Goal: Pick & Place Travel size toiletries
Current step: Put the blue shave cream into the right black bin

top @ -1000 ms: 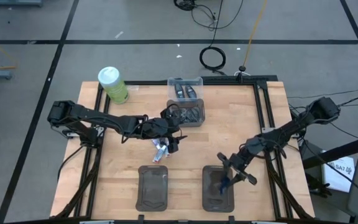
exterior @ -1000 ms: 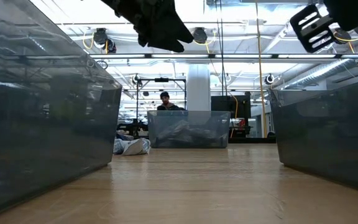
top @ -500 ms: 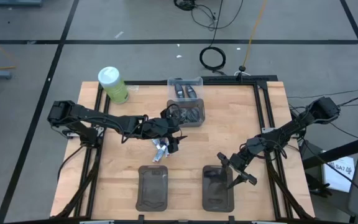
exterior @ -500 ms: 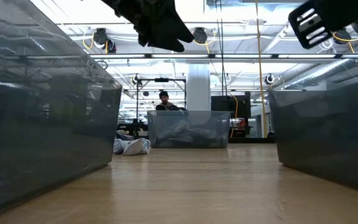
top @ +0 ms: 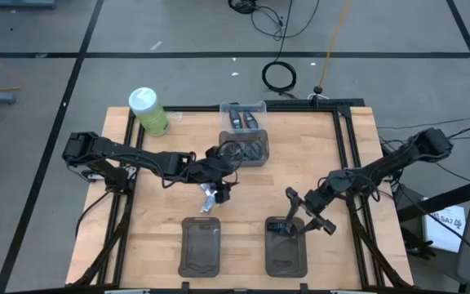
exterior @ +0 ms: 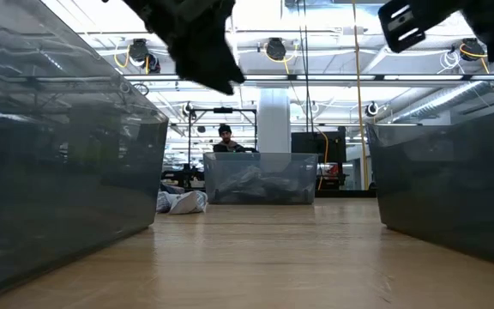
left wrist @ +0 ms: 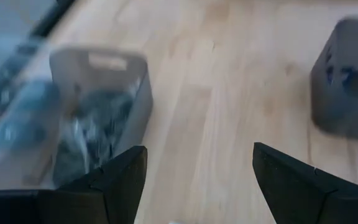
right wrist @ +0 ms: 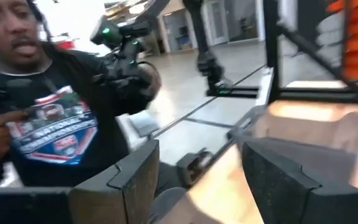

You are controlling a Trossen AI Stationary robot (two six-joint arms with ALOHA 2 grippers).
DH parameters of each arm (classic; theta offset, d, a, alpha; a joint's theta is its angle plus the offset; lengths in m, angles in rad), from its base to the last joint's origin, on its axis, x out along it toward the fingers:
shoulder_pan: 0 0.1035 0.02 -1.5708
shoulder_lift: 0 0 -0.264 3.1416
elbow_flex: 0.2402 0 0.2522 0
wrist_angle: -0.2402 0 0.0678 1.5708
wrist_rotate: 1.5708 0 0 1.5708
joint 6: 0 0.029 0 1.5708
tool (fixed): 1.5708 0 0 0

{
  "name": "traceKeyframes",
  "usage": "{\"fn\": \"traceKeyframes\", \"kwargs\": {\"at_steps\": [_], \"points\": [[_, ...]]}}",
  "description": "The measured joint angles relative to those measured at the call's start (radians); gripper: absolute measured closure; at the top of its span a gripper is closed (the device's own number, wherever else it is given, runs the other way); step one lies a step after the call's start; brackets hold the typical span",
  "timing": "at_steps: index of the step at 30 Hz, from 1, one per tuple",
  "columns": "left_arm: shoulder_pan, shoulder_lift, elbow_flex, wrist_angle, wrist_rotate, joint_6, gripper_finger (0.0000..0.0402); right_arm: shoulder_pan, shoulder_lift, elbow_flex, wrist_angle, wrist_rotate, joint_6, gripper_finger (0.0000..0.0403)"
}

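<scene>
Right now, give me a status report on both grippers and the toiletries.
Left gripper open, over white-and-blue tubes mid-table. Right gripper open, empty, above right tray; dark blue tube lying in it. Nothing blocking.

Two dark grey trays (top: 201, 245) (top: 286, 260) are counted at the near edge of the worktop (top: 161, 175). One clear bin (top: 244, 131) and one grey bin are seen at the far side, and one green bottle (top: 148, 111) at the far left. One blue tube (top: 284, 229) lies in the right tray. A small heap of perhaps two or three tubes (top: 210, 198) is seen mid-worktop.
</scene>
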Motion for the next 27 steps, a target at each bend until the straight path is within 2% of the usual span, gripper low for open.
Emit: {"fn": "traceKeyframes", "kwargs": {"at_steps": [3, 9, 13, 16, 21, 27], "points": [[0.0, 0.0, 0.0, -0.087, -0.002, -0.092, 0.0115, -0.025, -0.04, 0.0, -0.059, 0.105, -0.063, 0.0186], [0.0, 0.0, 0.0, -0.23, -0.016, -0.356, 0.0115, -0.069, -0.109, 0.0, -0.164, 0.405, -0.195, 0.0186], [0.0, 0.0, -0.003, -0.267, -0.022, -0.551, 0.0114, -0.082, -0.138, 0.0, -0.182, 0.525, -0.246, 0.0188], [0.003, 0.001, -0.017, -0.287, -0.021, -0.672, 0.0115, -0.084, -0.15, 0.0, -0.202, 0.576, -0.25, 0.0187], [0.021, 0.003, -0.053, -0.378, -0.037, -0.852, 0.0115, -0.084, -0.149, 0.0, -0.225, 0.58, -0.248, 0.0188], [0.043, 0.021, -0.097, -0.356, -0.081, -0.895, 0.0115, -0.084, -0.149, 0.0, -0.225, 0.577, -0.248, 0.019]]}}
